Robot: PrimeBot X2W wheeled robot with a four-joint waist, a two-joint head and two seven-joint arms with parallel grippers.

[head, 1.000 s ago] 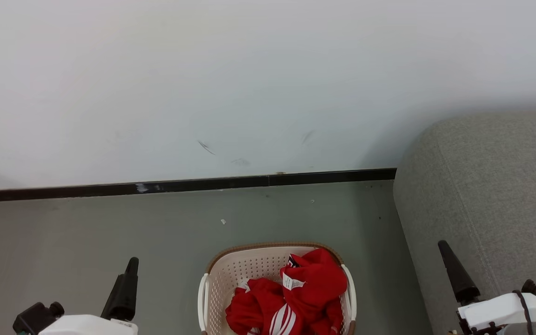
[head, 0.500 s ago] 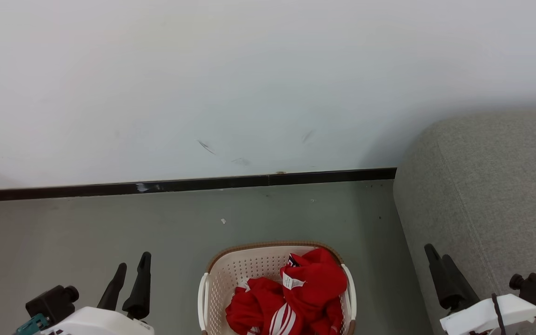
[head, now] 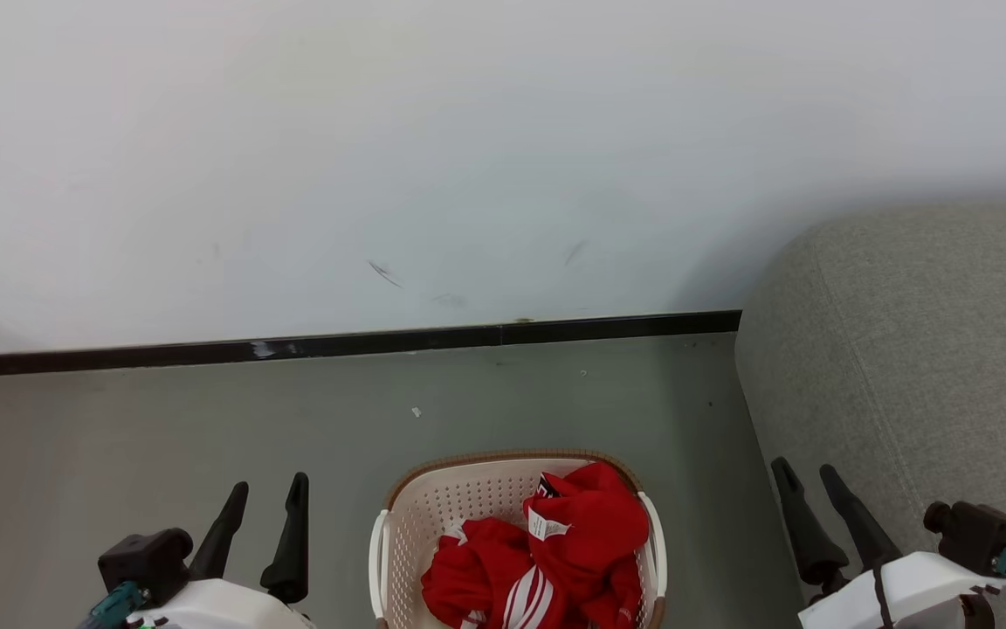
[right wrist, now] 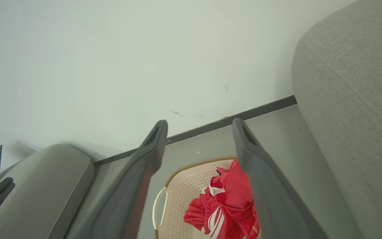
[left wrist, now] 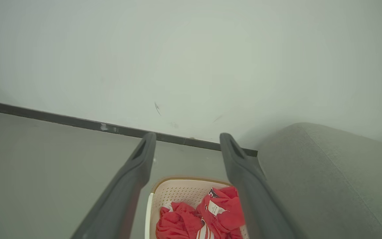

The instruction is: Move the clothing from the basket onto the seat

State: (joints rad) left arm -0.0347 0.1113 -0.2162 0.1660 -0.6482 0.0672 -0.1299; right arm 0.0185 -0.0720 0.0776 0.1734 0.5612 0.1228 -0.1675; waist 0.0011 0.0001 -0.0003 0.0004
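light: even, soft | shadows: faint | wrist views: blurred, distorted edges

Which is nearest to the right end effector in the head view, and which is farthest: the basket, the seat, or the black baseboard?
1. The seat, directly beside the right end effector, on its right.
2. The basket, to its left, at the bottom middle of the view.
3. The black baseboard, far ahead, running across the view.

The red clothing with white stripes lies bunched up in the white basket on the floor. The big grey seat stands near it, with nothing on it.
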